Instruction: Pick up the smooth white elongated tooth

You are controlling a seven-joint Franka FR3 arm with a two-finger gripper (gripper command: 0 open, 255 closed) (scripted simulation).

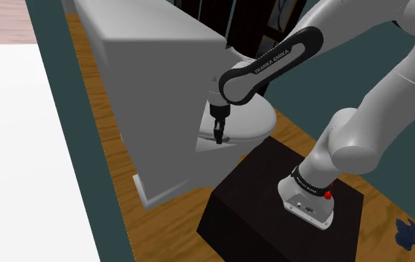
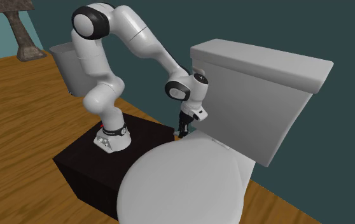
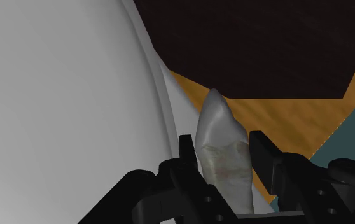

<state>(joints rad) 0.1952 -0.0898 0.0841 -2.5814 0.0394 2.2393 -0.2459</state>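
Shoulder view: gripper (image 1: 218, 138) points down over the toilet lid (image 1: 256, 119), at the lid's edge nearest the black stand (image 1: 269, 190).

Second exterior view: gripper (image 2: 183, 132) sits at the rear of the toilet lid (image 2: 189, 184), just in front of the tank (image 2: 259, 95).

Wrist view: the gripper (image 3: 222, 145) is clamped on the tooth (image 3: 217, 121), white and tapered, with one black finger against each side. The tooth's tip points away, beside the lid's rim (image 3: 163, 102), with wood floor (image 3: 284, 118) beyond.

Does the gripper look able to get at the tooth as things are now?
Probably yes. In the wrist view the tooth stands inside the gripper, whose fingers seem to press its two sides, beside the toilet lid. Nothing lies between them.
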